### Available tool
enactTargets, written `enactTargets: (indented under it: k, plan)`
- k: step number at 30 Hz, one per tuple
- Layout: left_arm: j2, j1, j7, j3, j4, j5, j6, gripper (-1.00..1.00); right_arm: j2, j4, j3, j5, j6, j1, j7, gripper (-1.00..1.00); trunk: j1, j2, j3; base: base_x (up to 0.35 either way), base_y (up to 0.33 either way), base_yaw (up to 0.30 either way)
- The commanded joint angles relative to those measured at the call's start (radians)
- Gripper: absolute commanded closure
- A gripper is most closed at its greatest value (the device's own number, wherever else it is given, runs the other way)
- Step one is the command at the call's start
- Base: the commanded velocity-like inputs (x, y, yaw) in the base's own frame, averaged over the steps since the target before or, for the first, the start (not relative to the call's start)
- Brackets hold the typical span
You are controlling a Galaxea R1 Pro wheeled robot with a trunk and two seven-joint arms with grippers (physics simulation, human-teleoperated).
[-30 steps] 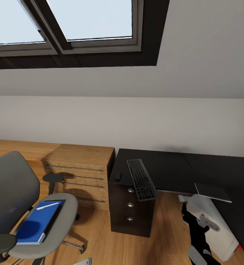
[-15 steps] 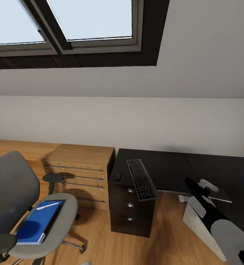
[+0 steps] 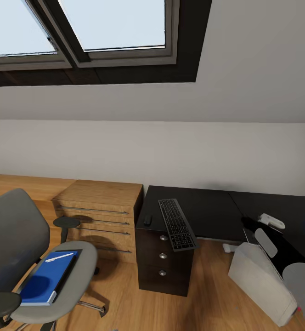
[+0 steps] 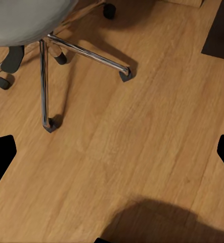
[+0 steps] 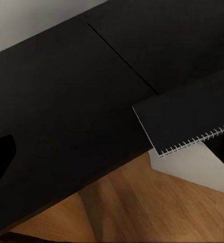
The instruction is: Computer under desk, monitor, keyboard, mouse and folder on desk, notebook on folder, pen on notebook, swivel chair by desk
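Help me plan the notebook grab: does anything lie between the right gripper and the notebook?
Nothing visible does. In the right wrist view, bare black desk top runs up to the notebook, which juts over the desk's edge.

A home study corner in an attic room is showing here. Skylight windows (image 3: 102, 27) are sitting in a sloped white ceiling, and warm wooden flooring (image 4: 142, 136) is running underneath. A glossy black counter (image 3: 203, 209) is carrying a keyboard (image 3: 176, 223), ahead and to the left of the right pincer (image 3: 268, 226). A light wooden drawer chest (image 3: 102, 211) and a grey swivel chair (image 3: 28, 248) are standing farther left.
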Motion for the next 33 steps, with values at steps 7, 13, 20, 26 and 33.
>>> enactTargets:
  k: [7, 13, 20, 26, 33]
  plan:
    - [0.001, -0.001, 0.006, -0.006, 0.003, 0.011, -0.005, -1.00, -0.034, -0.003, 0.007, -0.008, 0.005, -0.001, -0.009, -1.00, 0.000, -0.001, -0.001, 0.000, 0.000, -0.047]
    - [0.001, -0.001, 0.006, -0.007, 0.003, 0.011, -0.006, -1.00, -0.037, -0.001, 0.008, -0.003, -0.002, -0.001, -0.006, -1.00, 0.000, -0.001, -0.002, 0.000, 0.000, -0.244]
    - [0.003, -0.001, 0.006, -0.005, 0.003, 0.011, -0.005, -1.00, -0.035, 0.001, 0.011, -0.001, -0.004, 0.000, -0.002, -1.00, 0.000, -0.001, -0.004, 0.000, 0.000, -0.263]
    - [0.005, -0.001, 0.007, -0.003, 0.003, 0.010, -0.006, -1.00, -0.031, 0.001, 0.016, 0.000, -0.005, 0.003, -0.001, -1.00, 0.000, -0.001, -0.005, 0.000, 0.000, -0.104]
    - [0.007, -0.001, 0.004, -0.018, 0.118, 0.000, -0.056, -1.00, -0.023, -0.001, 0.029, 0.082, -0.024, 0.007, 0.000, -1.00, 0.000, -0.001, -0.005, 0.000, 0.000, -0.011]
